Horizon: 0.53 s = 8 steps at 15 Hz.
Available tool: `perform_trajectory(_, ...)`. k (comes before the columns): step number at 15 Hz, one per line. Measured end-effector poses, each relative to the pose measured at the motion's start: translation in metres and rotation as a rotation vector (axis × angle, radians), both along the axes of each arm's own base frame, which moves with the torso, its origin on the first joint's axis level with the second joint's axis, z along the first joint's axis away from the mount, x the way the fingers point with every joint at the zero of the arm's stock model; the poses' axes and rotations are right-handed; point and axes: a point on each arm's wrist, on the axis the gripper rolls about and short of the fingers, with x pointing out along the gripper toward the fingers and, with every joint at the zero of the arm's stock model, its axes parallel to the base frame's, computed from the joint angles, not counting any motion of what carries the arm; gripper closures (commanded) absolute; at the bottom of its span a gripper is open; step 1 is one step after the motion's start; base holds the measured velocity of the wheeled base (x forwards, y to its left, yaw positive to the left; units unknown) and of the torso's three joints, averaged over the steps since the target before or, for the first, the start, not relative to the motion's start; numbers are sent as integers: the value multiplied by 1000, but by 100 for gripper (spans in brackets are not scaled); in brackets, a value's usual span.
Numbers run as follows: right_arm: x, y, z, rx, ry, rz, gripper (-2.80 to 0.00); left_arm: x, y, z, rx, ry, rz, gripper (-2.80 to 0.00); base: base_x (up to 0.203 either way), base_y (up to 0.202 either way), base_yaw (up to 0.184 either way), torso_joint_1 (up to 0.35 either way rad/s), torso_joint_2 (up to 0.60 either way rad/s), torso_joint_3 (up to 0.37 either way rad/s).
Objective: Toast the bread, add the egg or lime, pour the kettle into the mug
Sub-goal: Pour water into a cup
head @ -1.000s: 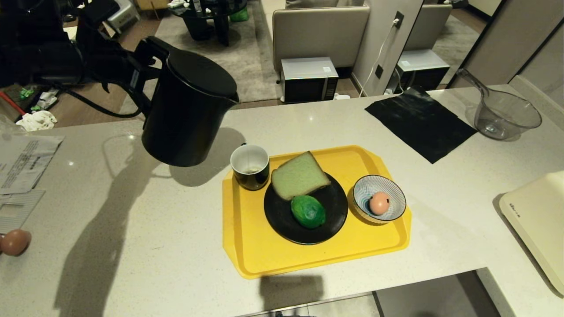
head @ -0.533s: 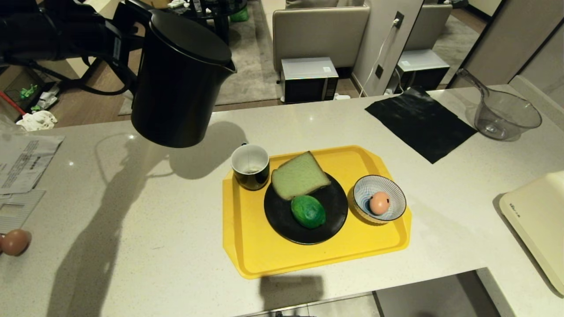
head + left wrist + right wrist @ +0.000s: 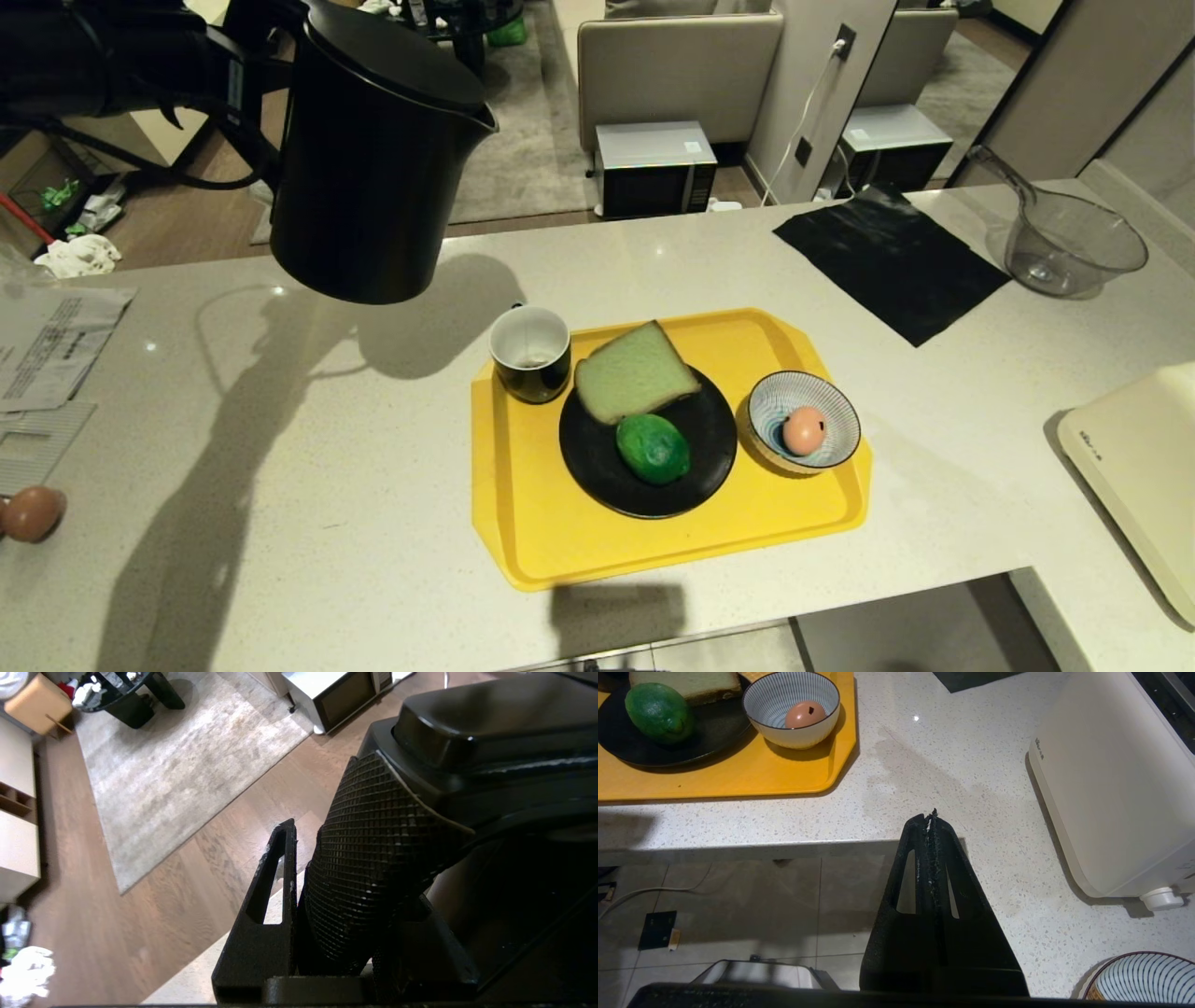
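The bench (image 3: 327,485) is seen from above by the head view. The tray (image 3: 738,779) is shared with the right wrist view; the kettle (image 3: 467,742) is crowded closely by the left wrist view.

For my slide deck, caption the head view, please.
Left gripper holds the kettle above the counter, beside the mug on the tray.

A matt black plastic finish is shown by the kettle (image 3: 373,159), whose handle (image 3: 373,868) is covered in a fine cross-hatched grip texture. The countertop (image 3: 327,485) is seen as polished speckled stone, and the tray (image 3: 541,532) as smooth yellow plastic. The mug (image 3: 530,353) is glazed glossy, while the lime (image 3: 653,449) is slightly bumpy and shiny
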Motion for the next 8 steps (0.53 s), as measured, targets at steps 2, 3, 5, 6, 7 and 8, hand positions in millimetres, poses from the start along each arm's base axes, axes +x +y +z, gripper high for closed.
perform_trajectory(2, 0, 0, 0, 0, 0, 0, 0, -3, 4, 2, -35, 3, 8, 0, 0, 0, 0, 0, 0, 0)
perform_trajectory(3, 0, 0, 0, 0, 0, 0, 0, -4, 6, 3, -46, 3, 12, 0, 0, 0, 0, 0, 0, 0)
perform_trajectory(5, 0, 0, 0, 0, 0, 0, 0, -6, 6, 4, -53, 2, 11, 0, 0, 0, 0, 0, 0, 0)
perform_trajectory(6, 0, 0, 0, 0, 0, 0, 0, -7, 6, 5, -53, -1, 10, 0, 0, 0, 0, 0, 0, 0)
perform_trajectory(7, 0, 0, 0, 0, 0, 1, 0, -7, 6, 6, -54, -2, 10, 0, 0, 0, 0, 0, 0, 0)
perform_trajectory(8, 0, 0, 0, 0, 0, 0, 0, -8, 6, 6, -55, -3, 10, 0, 0, 0, 0, 0, 0, 0)
